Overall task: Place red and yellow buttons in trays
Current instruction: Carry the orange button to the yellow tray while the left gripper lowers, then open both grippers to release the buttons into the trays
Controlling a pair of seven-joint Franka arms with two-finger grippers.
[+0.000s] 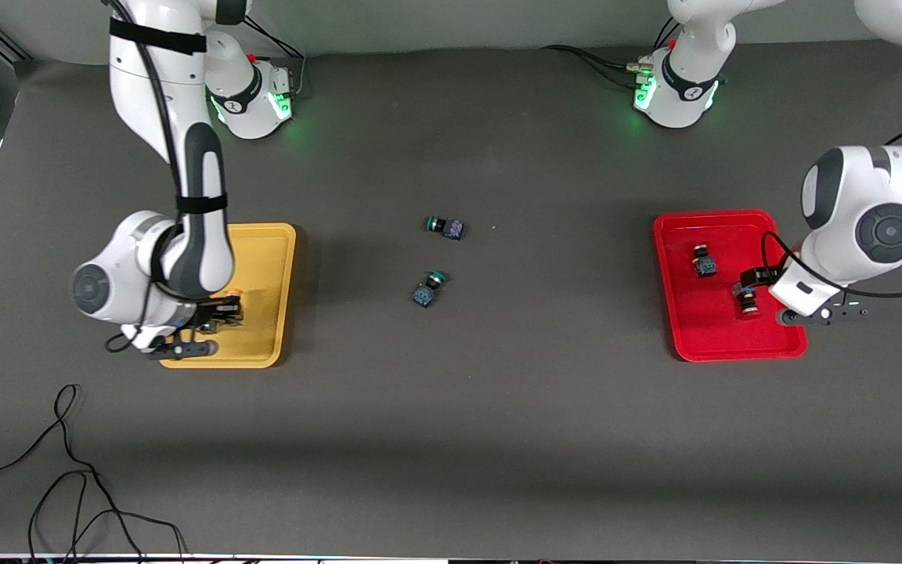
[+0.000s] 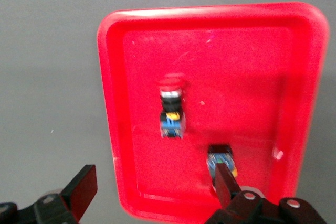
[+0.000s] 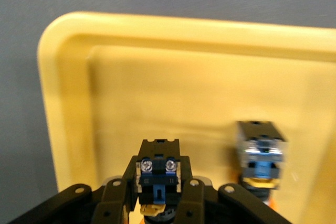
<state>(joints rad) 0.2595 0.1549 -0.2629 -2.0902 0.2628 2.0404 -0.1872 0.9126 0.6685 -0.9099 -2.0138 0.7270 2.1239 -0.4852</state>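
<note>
My right gripper [image 1: 216, 313] is low over the yellow tray [image 1: 267, 266] and shut on a yellow button [image 3: 158, 174], whose dark body shows between the fingers [image 3: 185, 182]. A second yellow button [image 3: 261, 158] lies in the yellow tray [image 3: 157, 87] beside it. My left gripper [image 1: 768, 283] is open over the red tray [image 1: 721, 337], at the rim toward the left arm's end. Two red buttons lie in the red tray [image 2: 236, 66]: one [image 2: 171, 108] [image 1: 704, 262] apart from the gripper, the other [image 2: 220, 158] [image 1: 748, 301] beside one finger [image 2: 227, 184]. The other finger [image 2: 81, 190] is over the table.
Two green-capped buttons [image 1: 445, 226] [image 1: 429, 287] lie on the grey table between the trays. A loose black cable [image 1: 67, 470] lies on the table at the right arm's end, nearer the front camera.
</note>
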